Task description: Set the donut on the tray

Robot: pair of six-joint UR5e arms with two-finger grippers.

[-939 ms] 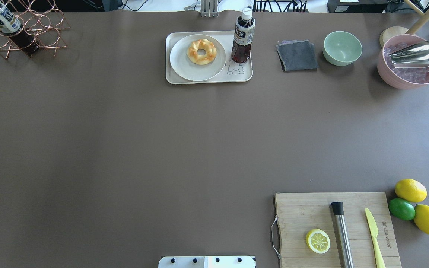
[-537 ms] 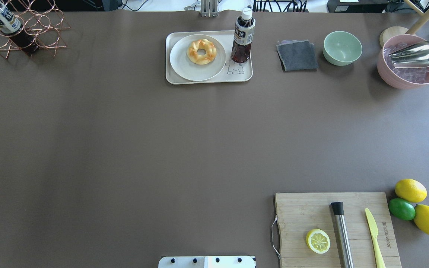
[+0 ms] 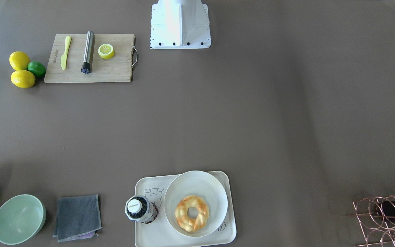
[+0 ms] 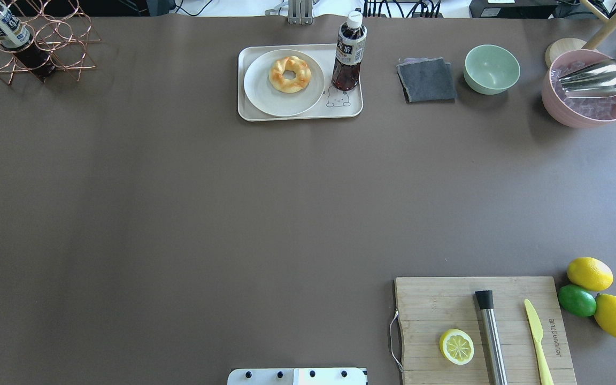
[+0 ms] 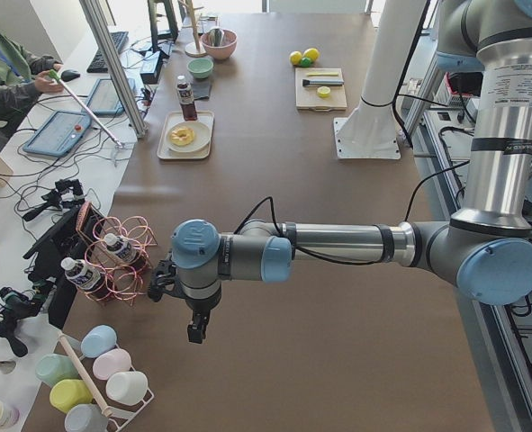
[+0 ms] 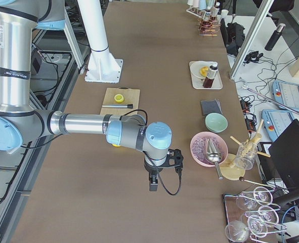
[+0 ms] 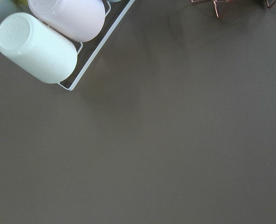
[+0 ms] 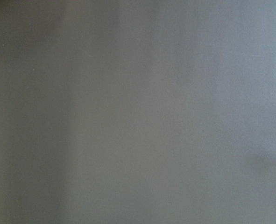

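Note:
The golden braided donut lies on a round white plate that sits on the cream tray at the table's far middle. It also shows in the front view on the tray. A dark tea bottle stands upright on the tray beside the plate. My left gripper hangs over the table's left end, far from the tray. My right gripper hangs over the table's right end. Both show only in the side views, so I cannot tell whether they are open or shut.
A copper wire rack with a bottle stands at the far left. A grey cloth, a green bowl and a pink bowl with a scoop stand at the far right. A cutting board with a lemon half, muddler and knife lies near right.

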